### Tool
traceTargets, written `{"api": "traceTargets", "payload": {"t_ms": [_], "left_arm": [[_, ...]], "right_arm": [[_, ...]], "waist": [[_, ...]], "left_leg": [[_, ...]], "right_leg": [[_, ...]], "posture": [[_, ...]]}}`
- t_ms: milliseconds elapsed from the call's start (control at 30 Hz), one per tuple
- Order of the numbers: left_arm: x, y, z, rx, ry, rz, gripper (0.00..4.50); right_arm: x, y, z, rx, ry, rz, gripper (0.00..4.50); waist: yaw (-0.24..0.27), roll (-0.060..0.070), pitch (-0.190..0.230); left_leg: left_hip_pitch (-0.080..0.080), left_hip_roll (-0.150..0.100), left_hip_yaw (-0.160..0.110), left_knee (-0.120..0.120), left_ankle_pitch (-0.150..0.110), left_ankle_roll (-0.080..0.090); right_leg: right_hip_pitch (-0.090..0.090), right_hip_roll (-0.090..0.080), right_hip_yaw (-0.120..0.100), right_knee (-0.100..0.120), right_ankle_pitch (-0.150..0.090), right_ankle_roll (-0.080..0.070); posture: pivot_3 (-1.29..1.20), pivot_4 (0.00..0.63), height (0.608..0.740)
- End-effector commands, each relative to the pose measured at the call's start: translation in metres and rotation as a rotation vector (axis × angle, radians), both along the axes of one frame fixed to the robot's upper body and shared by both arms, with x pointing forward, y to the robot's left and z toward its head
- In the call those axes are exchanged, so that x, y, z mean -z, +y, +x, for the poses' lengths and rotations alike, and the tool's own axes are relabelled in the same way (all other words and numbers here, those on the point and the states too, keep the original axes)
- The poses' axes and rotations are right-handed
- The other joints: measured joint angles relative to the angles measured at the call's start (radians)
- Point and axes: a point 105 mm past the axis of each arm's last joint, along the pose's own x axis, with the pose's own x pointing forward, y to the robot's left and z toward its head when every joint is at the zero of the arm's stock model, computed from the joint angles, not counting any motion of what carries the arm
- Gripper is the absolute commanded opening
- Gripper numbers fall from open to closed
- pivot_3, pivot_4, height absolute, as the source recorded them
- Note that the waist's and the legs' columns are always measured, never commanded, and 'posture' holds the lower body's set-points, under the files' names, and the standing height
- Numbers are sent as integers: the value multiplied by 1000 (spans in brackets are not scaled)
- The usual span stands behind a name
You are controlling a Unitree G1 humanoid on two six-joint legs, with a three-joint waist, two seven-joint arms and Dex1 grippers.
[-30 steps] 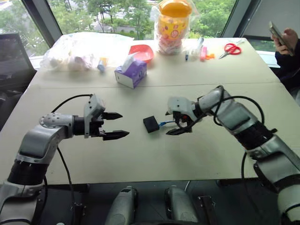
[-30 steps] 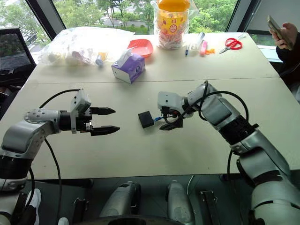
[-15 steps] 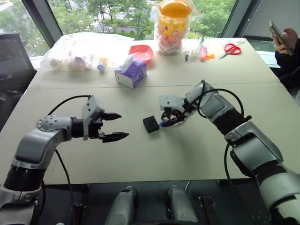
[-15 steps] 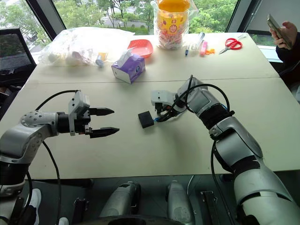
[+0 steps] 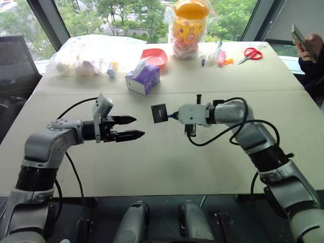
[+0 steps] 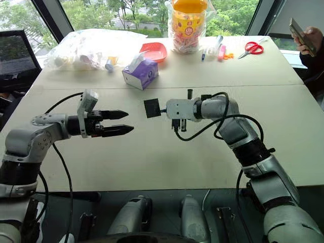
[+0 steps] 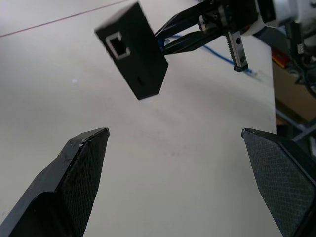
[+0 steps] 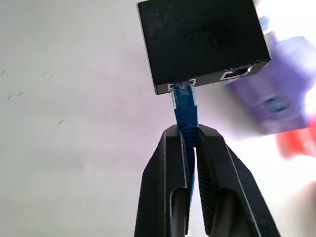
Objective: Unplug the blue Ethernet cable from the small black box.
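The small black box (image 5: 160, 113) hangs in the air above the table, tilted, with an empty port facing my left gripper. The blue Ethernet cable (image 8: 184, 106) is plugged into the box's other side. My right gripper (image 8: 190, 131) is shut on the cable just behind the plug and carries the box by it. The rest of the cable (image 7: 222, 54) trails back under the right wrist. My left gripper (image 5: 137, 127) stands open a short way to the left of the box, pointing at it, with nothing between its fingers.
At the back of the table (image 5: 152, 162) stand a purple tissue box (image 5: 143, 79), a red bowl (image 5: 153, 56), a bagged jar with a yellow lid (image 5: 188, 28), a clear bag of small items (image 5: 91, 55) and red scissors (image 5: 250, 53). A person holding a phone (image 5: 309, 48) sits at the far right.
My right gripper closed on the blue cable beside the box, rolled its wrist and lifted the box off the table. The left gripper stayed open and rose slightly toward the box.
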Motion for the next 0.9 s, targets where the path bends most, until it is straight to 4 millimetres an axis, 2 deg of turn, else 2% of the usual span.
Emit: {"api": "traceTargets", "payload": {"t_ms": [33, 200, 333, 667, 900], "left_arm": [[-24, -9, 5, 22, 10, -107, 4500], [-40, -19, 12, 30, 15, -177, 4500], [-48, -23, 13, 40, 5, -195, 4500], [-37, -36, 10, 62, -5, -179, 4500], [-31, -36, 16, 34, -26, -155, 4500]], "right_arm": [[-34, 3, -16, 4, -291, 38, 22], [-20, 6, -27, 21, -371, -6, 22], [-7, 11, -35, -3, -343, -40, 22], [-15, 13, -38, -2, -273, 26, 22], [-21, 12, -38, -3, -264, 28, 22]], "waist": [[-1, 0, 0], [-5, 0, 0], [-5, 0, 0], [-1, 0, 0], [-1, 0, 0]], "left_leg": [[0, 0, 0, 0, 0, 0], [2, 0, 0, 1, 2, -2], [2, 0, 0, 1, 2, -3], [2, 0, 0, 1, 2, -3], [2, 0, 0, 1, 2, -3]], "right_leg": [[0, 0, 0, 1, 0, 0], [0, 1, 1, 5, 0, 0], [0, 1, 1, 5, 0, 0], [1, 1, 1, 5, 0, -1], [1, 1, 1, 5, 0, -1]], "posture": [[0, 150, 740], [0, 150, 740], [0, 150, 740], [0, 150, 740], [0, 150, 740]]}}
